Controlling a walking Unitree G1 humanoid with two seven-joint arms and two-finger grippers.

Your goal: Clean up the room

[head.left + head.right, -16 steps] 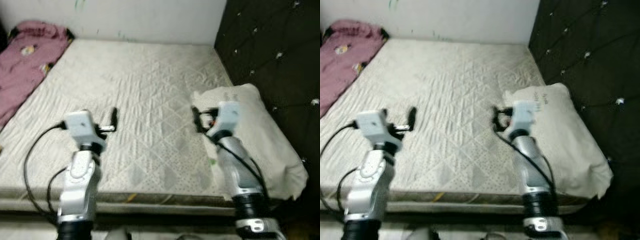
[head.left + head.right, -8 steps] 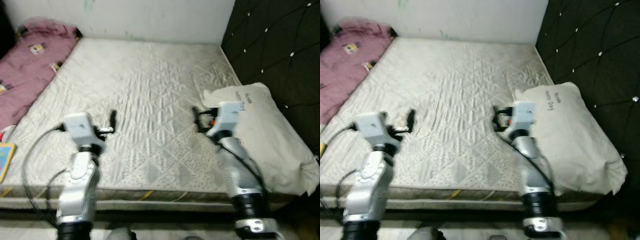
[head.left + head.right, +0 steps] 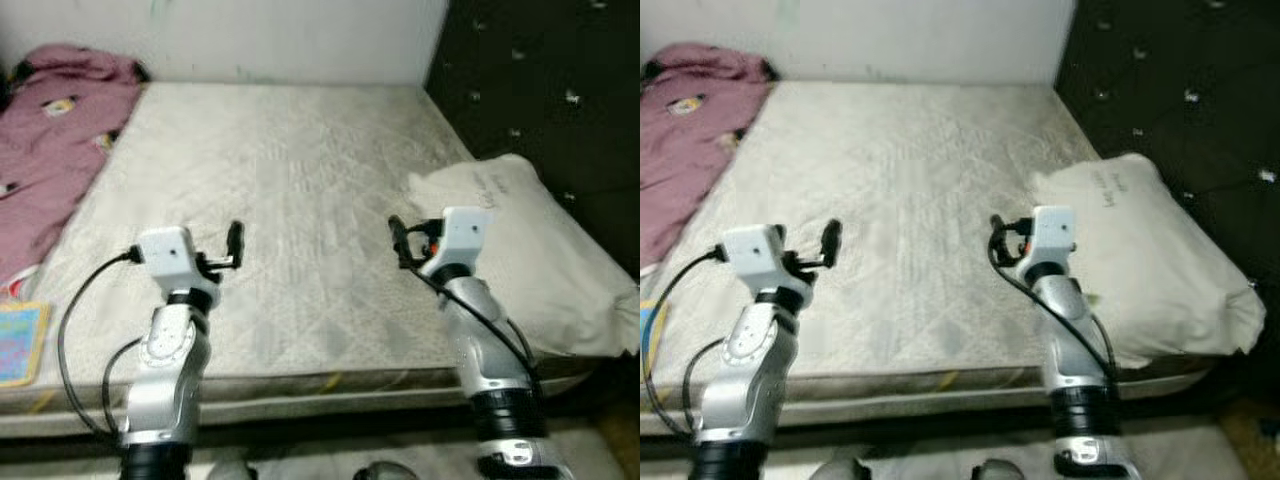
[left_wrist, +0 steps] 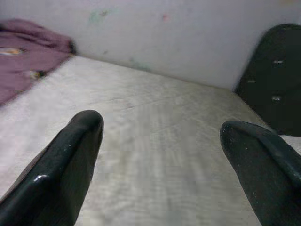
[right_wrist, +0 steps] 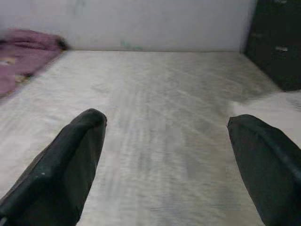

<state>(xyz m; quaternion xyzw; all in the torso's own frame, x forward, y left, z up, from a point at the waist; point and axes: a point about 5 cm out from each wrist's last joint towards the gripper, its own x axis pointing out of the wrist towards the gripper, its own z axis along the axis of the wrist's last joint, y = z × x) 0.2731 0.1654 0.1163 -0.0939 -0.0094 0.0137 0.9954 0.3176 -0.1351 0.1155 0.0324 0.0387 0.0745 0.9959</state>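
A bare quilted mattress (image 3: 290, 180) lies before me. A white pillow (image 3: 540, 260) rests on its right side against the dark padded headboard (image 3: 540, 80). A pink blanket (image 3: 45, 150) is bunched at the far left corner. My left gripper (image 3: 235, 243) hovers over the mattress's near left part, open and holding nothing; the left wrist view has its fingers (image 4: 70, 160) wide apart over the bare mattress. My right gripper (image 3: 397, 240) is raised just left of the pillow, open too, its fingers (image 5: 70, 165) spread with nothing between them.
A colourful book (image 3: 20, 345) lies at the mattress's near left edge. A white wall (image 3: 280, 35) backs the bed. The mattress's front edge (image 3: 330, 385) runs right in front of me.
The whole picture has shifted and blurred, so the camera moved; the book has come into sight at the left. Both arms keep the same raised pose, grippers open.
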